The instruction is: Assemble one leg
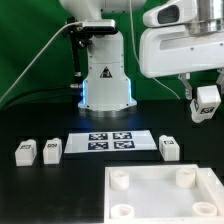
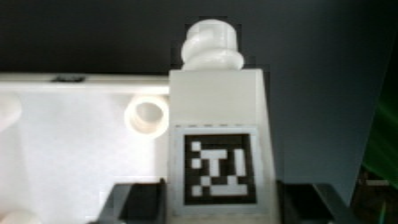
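Observation:
My gripper [image 1: 206,103] is shut on a white leg [image 1: 207,100] with a black-and-white tag and holds it in the air above the back right of the table. In the wrist view the leg [image 2: 219,120] stands between the two dark fingers [image 2: 143,200], its rounded peg end pointing away. The large white panel [image 1: 160,195] with round corner sockets lies at the front right; a socket [image 2: 146,115] shows beside the held leg. Three more legs lie on the table: two at the exterior view's left [image 1: 25,152] [image 1: 51,149] and one right of the marker board [image 1: 170,147].
The marker board [image 1: 112,142] lies flat at the table's middle. The robot's white base [image 1: 106,80] stands behind it. A green backdrop fills the back.

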`<state>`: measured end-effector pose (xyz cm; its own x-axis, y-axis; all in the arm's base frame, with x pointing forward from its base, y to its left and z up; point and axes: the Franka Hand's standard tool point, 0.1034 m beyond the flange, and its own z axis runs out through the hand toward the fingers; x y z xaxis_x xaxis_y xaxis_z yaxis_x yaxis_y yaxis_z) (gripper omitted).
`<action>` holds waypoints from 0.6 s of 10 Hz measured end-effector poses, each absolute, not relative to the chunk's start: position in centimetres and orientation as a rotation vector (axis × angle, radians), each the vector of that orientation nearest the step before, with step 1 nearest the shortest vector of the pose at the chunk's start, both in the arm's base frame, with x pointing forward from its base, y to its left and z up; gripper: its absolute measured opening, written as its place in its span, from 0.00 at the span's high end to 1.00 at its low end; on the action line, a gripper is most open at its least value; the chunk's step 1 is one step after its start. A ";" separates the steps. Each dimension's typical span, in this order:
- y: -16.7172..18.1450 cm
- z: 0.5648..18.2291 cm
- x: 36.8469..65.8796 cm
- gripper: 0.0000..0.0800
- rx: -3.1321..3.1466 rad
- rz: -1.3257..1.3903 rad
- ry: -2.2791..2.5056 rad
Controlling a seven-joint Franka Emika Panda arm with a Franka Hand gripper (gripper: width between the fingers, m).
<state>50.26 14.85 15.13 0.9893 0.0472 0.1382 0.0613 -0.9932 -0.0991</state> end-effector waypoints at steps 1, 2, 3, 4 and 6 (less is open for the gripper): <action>13.7 14.7 52.2 0.63 -3.009 -0.409 -0.112; 12.0 15.6 54.4 0.63 -3.001 -0.523 -0.184; 11.5 17.6 56.8 0.63 -2.979 -0.634 -0.164; 11.7 19.2 58.8 0.63 -2.940 -0.754 -0.145; 11.7 19.3 59.4 0.63 -2.844 -1.012 -0.110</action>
<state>59.42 11.70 19.27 0.7738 0.0276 0.6328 0.1086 -0.9900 -0.0896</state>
